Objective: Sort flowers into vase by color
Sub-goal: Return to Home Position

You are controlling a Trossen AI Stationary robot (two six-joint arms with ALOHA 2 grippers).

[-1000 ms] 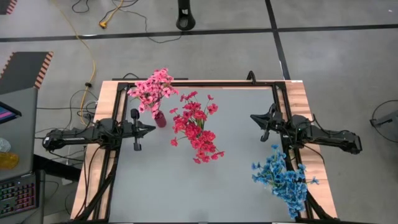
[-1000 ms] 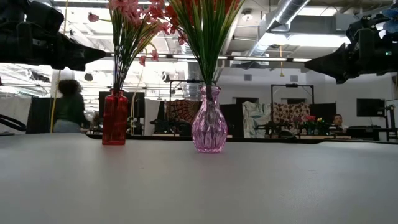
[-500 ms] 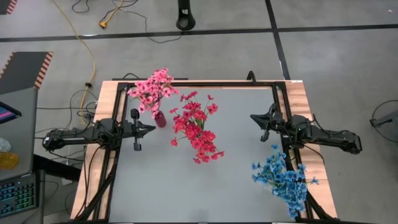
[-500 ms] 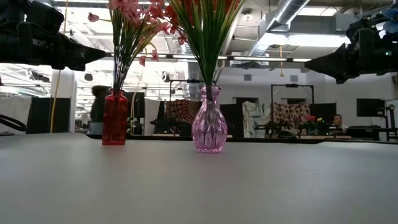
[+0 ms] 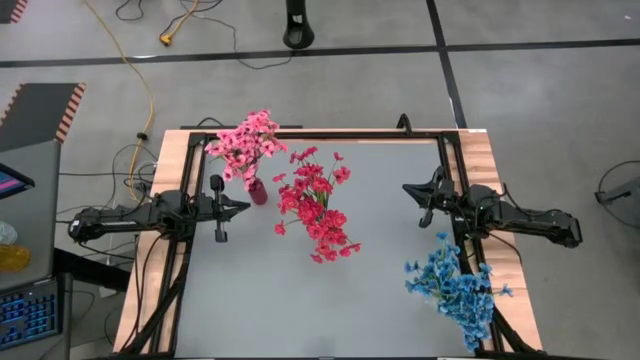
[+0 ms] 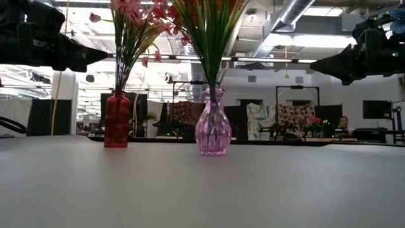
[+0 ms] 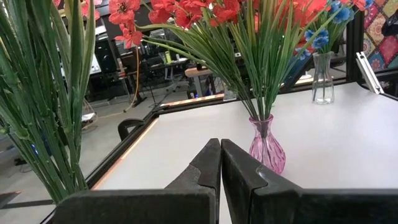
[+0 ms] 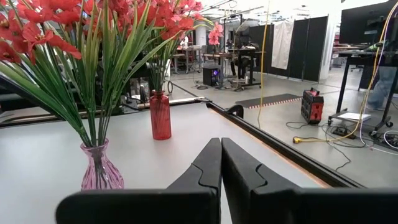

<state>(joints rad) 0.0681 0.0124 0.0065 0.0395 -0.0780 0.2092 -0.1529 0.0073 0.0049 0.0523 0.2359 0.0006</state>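
Pink flowers [image 5: 245,140] stand with their stems in a red vase [image 6: 117,120] at the far left. Red flowers [image 5: 315,205] stand in a pink glass vase [image 6: 212,126] near the table's middle. Blue flowers [image 5: 455,285] stand in a clear vase [image 7: 322,79] at the near right. My left gripper [image 5: 244,207] is shut and empty, held above the table at its left side, next to the red vase. My right gripper [image 5: 408,188] is shut and empty, held above the table at its right side.
The grey table top [image 5: 330,310] has a black frame [image 5: 300,133] along its edges. A yellow cable [image 5: 150,90] lies on the floor beyond the far left corner. A side desk with a keyboard [image 5: 25,310] stands left of the table.
Both grippers and all the flowers have kept still. In the room behind the table a person has walked from left to right behind the red vase and has gone out of sight.
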